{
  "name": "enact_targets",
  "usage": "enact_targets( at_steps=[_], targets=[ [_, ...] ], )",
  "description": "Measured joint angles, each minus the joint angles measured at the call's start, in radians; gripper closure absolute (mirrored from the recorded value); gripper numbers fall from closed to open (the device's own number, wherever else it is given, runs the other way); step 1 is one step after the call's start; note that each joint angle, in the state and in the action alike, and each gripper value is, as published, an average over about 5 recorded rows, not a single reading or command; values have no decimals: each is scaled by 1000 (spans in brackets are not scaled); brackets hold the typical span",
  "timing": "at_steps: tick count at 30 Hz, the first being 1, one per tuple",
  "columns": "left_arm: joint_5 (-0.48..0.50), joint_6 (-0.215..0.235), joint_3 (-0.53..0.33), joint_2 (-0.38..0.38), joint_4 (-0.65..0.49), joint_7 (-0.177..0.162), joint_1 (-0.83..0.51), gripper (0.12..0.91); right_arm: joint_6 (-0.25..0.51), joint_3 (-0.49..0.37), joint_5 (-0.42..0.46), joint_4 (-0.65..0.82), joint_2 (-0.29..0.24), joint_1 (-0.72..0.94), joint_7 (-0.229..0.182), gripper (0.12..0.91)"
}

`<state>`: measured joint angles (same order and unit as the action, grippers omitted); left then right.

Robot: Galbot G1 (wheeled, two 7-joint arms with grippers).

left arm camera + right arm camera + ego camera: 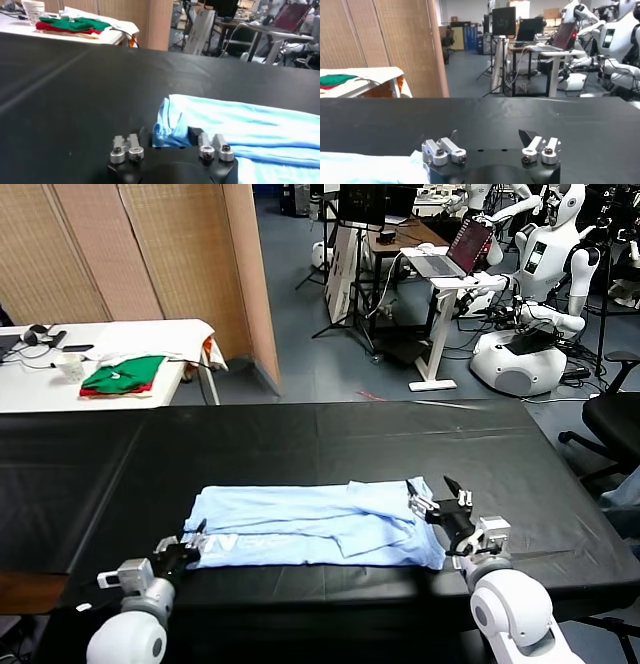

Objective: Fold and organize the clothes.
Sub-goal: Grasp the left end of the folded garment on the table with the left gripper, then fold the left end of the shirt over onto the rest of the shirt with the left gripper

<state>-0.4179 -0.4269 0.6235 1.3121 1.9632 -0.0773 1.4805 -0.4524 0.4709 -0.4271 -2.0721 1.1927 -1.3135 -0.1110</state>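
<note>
Mid-fold: T-shirt (315,525) flat, lower centre on tabletop (300,439). Left gripper (187,550) closing on its lower-left corner; right gripper (440,496) spread at right edge. Next, probably: close right, then lift both.

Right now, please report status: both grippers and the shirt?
Left gripper closing on T-shirt corner. Right gripper open at opposite end. Shirt partly folded, nothing blocking.

Green and red folded garments (122,376) lie on a white side table (40,384).

Head camera high, looking down, wrist cameras low, close, all sharing black table (300,434).
</note>
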Motion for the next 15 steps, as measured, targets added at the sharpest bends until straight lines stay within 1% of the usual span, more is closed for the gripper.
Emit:
enact_targets(
  at_steps=[1, 2, 3, 5, 9, 12, 15],
  targets=[
    [0, -2, -2, 0, 1, 2, 1, 742, 1, 0, 0, 0, 0, 0, 0, 118],
    [-1, -4, -4, 0, 3, 4, 1, 780, 1, 0, 0, -1, 0, -1, 1, 118],
    [-4, -8, -6, 0, 3, 6, 0, 801, 2, -1, 0, -2, 0, -1, 1, 118],
    [-13, -18, -7, 0, 3, 6, -5, 820, 4, -1, 1, -5, 0, -3, 2, 118],
    [-12, -37, -4, -9, 11, 4, -10, 833, 8, 1, 1, -11, 1, -8, 3, 118],
    [41, -34, 3, -24, 25, 10, -1, 833, 13, 6, 1, -15, 1, -14, 3, 118],
    [133, -5, 18, -47, 44, 19, 15, 833, 17, 12, 0, -21, 0, -21, 2, 118]
  ],
)
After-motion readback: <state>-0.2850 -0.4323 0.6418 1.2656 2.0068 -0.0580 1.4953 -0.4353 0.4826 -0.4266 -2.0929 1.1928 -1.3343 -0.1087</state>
